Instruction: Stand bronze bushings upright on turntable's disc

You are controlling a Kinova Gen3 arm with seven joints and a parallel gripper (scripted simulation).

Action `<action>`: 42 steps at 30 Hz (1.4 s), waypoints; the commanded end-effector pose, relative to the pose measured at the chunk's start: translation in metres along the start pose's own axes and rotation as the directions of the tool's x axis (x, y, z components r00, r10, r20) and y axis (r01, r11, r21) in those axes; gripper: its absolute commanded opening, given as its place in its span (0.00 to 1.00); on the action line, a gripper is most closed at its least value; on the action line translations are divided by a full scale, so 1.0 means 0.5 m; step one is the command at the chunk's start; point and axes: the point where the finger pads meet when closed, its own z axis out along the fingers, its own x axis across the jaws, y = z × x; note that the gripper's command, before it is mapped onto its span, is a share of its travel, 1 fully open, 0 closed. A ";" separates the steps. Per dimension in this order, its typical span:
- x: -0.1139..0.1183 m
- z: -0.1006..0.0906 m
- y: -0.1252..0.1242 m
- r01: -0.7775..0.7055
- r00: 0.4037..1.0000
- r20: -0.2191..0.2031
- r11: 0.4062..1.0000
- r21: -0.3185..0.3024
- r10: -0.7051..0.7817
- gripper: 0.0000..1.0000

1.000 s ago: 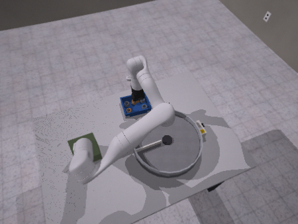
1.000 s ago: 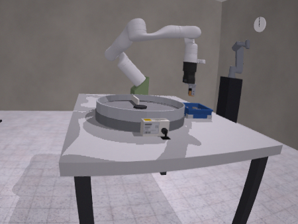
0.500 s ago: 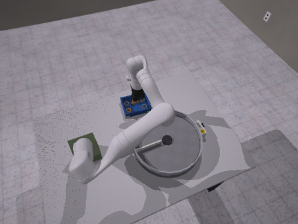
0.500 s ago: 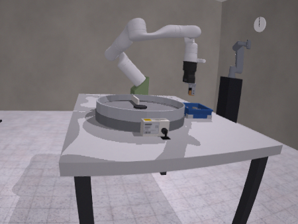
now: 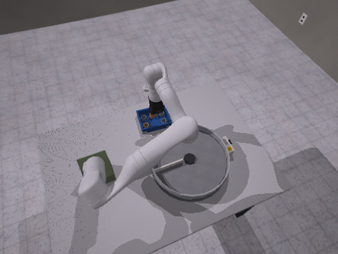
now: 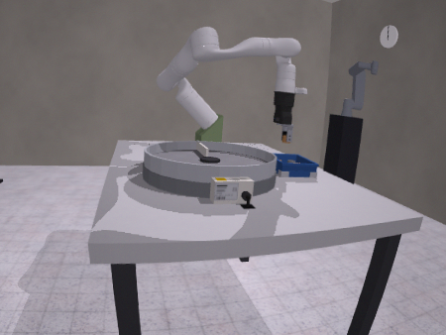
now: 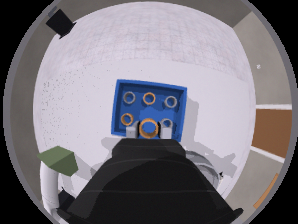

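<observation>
One bronze bushing (image 6: 284, 139) (image 7: 148, 128) is riding in the gripper (image 6: 286, 135) (image 7: 148, 127) above the crate (image 5: 156, 128) (image 6: 303, 171) (image 7: 149, 84); crossing too low, it could be striking the turntable's raised rim (image 5: 192, 198) (image 6: 208, 171).

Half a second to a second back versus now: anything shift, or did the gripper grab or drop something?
Nothing has visibly changed. The gripper stays shut on the bronze bushing, raised above the blue crate. Arm and crate look unmoved, and I see nothing taken up or let go.
</observation>
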 end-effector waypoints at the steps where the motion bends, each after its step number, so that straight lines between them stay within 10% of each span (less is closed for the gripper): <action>1: 0.001 -0.009 -0.001 0.004 1.000 -0.002 1.000 0.001 -0.004 0.00; 25: -0.005 -0.008 0.053 0.008 1.000 -0.002 1.000 -0.001 -0.008 0.00; 42: -0.016 -0.005 0.289 0.004 1.000 0.003 1.000 -0.001 -0.004 0.00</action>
